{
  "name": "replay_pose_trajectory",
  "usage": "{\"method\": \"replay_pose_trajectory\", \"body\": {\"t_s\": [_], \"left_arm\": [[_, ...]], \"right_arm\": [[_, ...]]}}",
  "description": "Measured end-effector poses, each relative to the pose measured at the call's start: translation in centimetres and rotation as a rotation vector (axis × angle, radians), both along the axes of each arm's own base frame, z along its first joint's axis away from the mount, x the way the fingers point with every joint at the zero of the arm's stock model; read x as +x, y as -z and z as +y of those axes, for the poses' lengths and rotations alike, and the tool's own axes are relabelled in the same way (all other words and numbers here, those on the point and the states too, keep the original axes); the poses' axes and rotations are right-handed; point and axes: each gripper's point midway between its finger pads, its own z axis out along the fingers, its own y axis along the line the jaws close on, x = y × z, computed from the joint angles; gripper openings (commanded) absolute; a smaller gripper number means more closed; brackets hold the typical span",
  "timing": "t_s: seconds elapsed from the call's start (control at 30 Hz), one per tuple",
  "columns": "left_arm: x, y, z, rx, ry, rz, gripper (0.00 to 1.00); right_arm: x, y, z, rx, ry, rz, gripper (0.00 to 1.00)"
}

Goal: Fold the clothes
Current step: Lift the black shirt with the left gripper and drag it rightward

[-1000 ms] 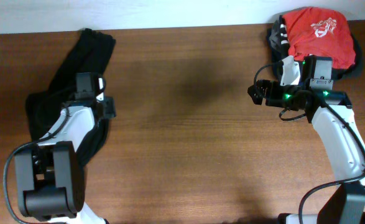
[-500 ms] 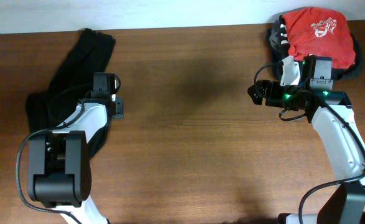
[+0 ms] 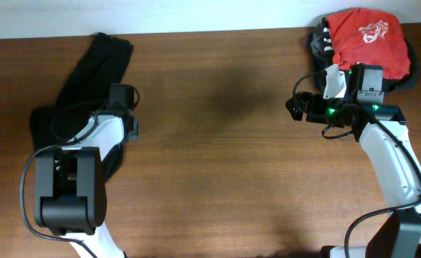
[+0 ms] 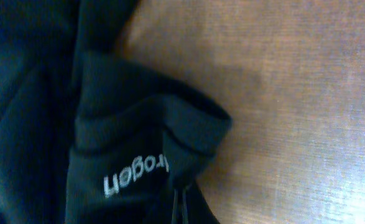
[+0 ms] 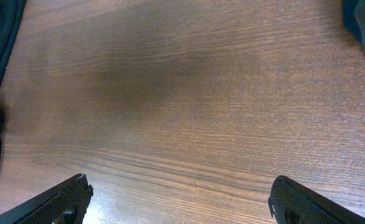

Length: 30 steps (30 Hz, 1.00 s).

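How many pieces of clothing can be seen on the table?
3 at least: the black garment at the left edge, the red T-shirt in the far right corner, and dark clothing under it, perhaps more than one piece.

Left arm (image 3: 104, 136), right arm (image 3: 386, 154): white shells, black joints, black cables; right shows green, perhaps LED.
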Motion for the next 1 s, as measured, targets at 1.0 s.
{"method": "replay_pose_trajectory", "body": {"t_s": [1.0], "left_arm": [[-1.6,-35.1,-13.4,-0.231,0.329,-0.648,0.01]], "right_arm": [[2.0,-4.1,5.4,0.183,-0.159,-0.178,0.97]]}}
